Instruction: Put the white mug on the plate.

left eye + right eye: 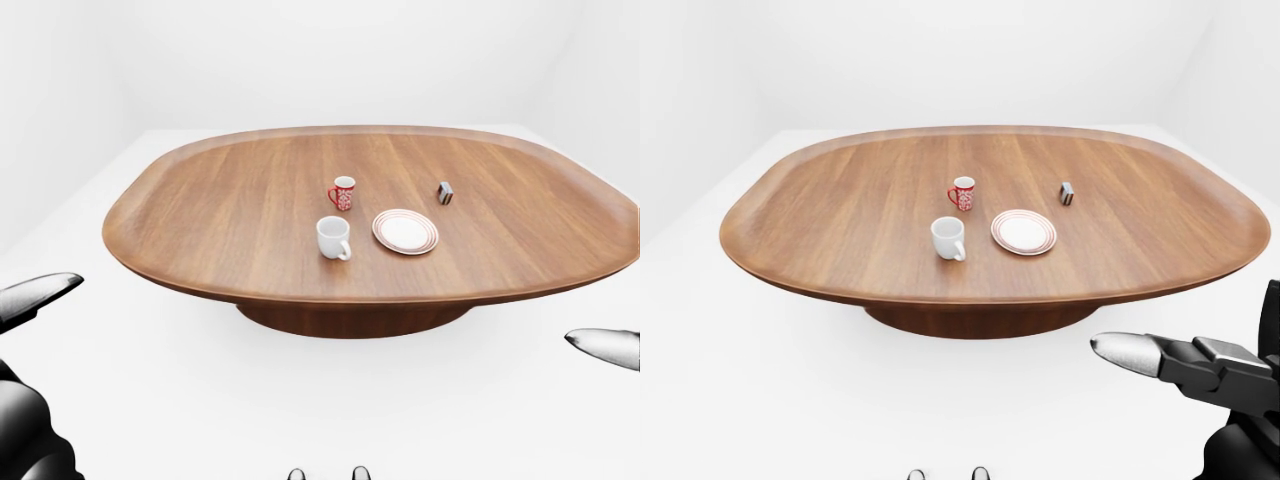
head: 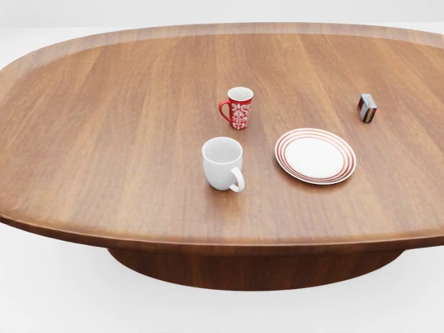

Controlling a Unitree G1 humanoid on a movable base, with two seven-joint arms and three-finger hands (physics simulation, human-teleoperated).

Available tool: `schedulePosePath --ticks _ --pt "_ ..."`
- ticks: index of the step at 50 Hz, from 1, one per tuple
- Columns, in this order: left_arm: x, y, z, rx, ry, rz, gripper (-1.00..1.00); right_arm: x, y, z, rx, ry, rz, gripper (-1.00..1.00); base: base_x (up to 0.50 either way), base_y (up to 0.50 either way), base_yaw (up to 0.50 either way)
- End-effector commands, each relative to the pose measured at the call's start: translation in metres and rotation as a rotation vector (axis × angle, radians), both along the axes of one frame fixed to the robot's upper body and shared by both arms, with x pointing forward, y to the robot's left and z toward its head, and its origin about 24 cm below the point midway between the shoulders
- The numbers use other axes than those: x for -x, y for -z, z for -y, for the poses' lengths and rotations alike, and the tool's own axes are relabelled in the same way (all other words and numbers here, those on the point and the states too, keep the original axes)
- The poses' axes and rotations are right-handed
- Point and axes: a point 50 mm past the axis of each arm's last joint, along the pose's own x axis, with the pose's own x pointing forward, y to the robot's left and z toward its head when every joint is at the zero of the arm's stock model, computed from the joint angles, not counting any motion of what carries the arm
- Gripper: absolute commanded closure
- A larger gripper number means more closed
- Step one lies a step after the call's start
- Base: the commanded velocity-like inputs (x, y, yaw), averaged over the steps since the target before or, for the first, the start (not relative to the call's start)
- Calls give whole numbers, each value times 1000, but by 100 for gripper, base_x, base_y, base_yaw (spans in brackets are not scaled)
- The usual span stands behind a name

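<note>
White mug (image 2: 223,162) is the thing to move, but going by size, the big oval wooden desk (image 2: 104,152) fills most of the head view, and everything sits near its middle. Next down is the plate (image 2: 316,155), white with red rings, lying flat with nothing on it. The mug stands upright just to the left of it in the head view, close but not touching, handle turned toward the bottom right. A red patterned mug (image 2: 238,107) stands above the white one, and a small dark box (image 2: 367,108) sits well off to the upper right. The left hand (image 1: 35,297) and right hand (image 1: 1170,360) only poke in at the edges of the eye views, both low and well short of the desk, holding nothing; fingers look extended, so I'd call them open. Looks like the very start: the reach hasn't begun. Next move probably means closing in on the desk, then bringing a hand over to grip the mug without clipping the red one.
</note>
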Motion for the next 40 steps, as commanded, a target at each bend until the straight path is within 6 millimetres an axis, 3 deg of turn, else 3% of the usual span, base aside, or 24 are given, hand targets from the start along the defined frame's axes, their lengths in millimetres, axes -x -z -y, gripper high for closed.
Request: schedulePosePath --ticks 1,9,17,40 --pt "-2 2 0 -5 -5 -13 -100 0 0 -1 1 -2 -3 -100 0 50 0" --pt "-3 4 -1 -3 -9 -22 -100 0 2 -1 16 17 -8 -100 0 49 0" --pt "-3 4 0 -4 -10 -24 -100 -1 4 -1 16 24 -9 -100 0 0 0" --pt "-7 9 1 -13 -19 -54 -100 -7 9 -2 21 23 -49 -100 43 0 0"
